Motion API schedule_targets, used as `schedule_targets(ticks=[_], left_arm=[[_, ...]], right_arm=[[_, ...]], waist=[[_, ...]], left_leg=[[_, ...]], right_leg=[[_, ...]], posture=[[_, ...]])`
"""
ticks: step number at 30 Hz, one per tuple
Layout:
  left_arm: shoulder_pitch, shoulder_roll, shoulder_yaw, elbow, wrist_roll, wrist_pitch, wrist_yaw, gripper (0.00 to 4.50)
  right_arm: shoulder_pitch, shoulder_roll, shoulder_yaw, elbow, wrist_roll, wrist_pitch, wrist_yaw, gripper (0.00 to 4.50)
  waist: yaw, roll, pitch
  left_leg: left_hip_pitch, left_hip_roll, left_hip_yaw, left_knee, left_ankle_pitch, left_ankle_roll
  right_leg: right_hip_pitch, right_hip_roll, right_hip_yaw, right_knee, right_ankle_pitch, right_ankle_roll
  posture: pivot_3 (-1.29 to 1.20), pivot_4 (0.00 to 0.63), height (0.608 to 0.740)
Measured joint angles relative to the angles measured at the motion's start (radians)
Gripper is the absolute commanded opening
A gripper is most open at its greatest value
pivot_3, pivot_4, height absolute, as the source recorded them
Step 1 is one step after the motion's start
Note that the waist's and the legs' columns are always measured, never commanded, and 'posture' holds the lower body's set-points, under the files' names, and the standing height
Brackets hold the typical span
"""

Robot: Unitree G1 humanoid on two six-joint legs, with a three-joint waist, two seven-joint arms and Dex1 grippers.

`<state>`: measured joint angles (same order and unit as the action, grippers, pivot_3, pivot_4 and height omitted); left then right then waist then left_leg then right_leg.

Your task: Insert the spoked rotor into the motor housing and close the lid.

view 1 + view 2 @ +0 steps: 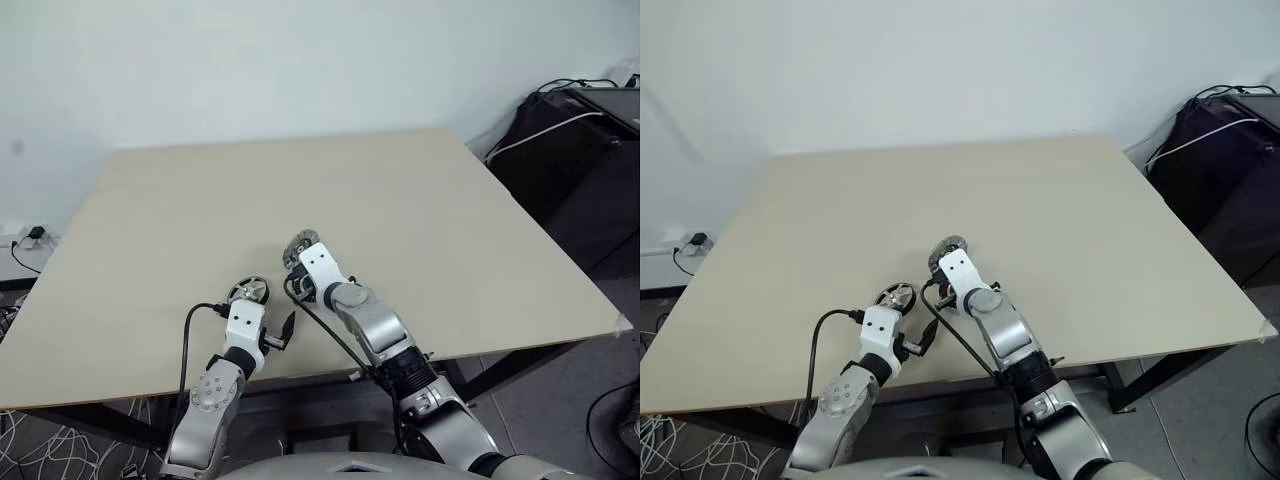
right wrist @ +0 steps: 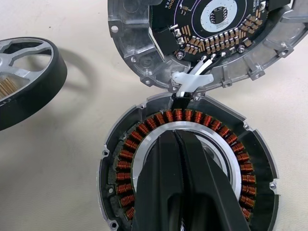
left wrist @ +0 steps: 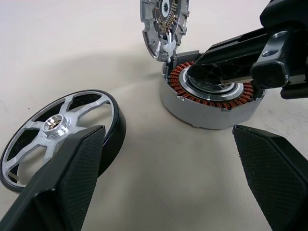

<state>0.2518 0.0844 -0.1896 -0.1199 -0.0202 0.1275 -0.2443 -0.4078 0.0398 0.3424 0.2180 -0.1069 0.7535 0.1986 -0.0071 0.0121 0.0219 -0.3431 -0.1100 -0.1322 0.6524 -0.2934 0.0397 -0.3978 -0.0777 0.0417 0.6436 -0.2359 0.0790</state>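
The motor housing (image 2: 122, 159), a round puck with a ring of copper windings, lies on the table near the front edge. Its lid (image 2: 139, 57), a ribbed silvery cover with a circuit board inside, stands tilted open at the housing's far side. My right gripper (image 2: 176, 135) is shut, with its tips just above the housing's silvery centre and nothing held. The spoked rotor (image 3: 57, 127), dark-rimmed with silvery spokes, lies tilted to the left of the housing. My left gripper (image 3: 166, 132) is open just before the rotor and housing, one finger (image 3: 67, 183) beside the rotor, touching neither.
The beige table (image 1: 420, 200) stretches far and wide beyond the parts. A dark bag with cables (image 1: 570, 140) stands off the right edge. A power socket with cables (image 1: 25, 240) sits by the wall at the left.
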Motion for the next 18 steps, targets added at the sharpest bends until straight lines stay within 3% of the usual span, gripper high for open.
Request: schedule_targets(ticks=[10, 18], left_arm=[[-0.002, 0.000, 0.000, 0.000, 0.000, 0.000, -0.001, 4.50], [-0.002, -0.001, -0.001, 0.000, 0.000, 0.000, -0.002, 4.50]], right_arm=[[0.013, -0.033, 0.004, -0.032, -0.005, 0.024, 0.007, 0.04], [0.060, 0.001, -0.043, -0.090, 0.046, -0.045, 0.016, 0.04]], waist=[[-0.002, 0.000, 0.000], [-0.003, 0.000, 0.000]], left_leg=[[0.000, 0.000, 0.000, 0.000, 0.000, 0.001], [0.000, 0.000, 0.000, 0.000, 0.000, 0.001]], right_leg=[[0.000, 0.000, 0.000, 0.000, 0.000, 0.000], [0.000, 0.000, 0.000, 0.000, 0.000, 0.000]], posture=[[0.00, 0.000, 0.740], [0.00, 0.000, 0.740]])
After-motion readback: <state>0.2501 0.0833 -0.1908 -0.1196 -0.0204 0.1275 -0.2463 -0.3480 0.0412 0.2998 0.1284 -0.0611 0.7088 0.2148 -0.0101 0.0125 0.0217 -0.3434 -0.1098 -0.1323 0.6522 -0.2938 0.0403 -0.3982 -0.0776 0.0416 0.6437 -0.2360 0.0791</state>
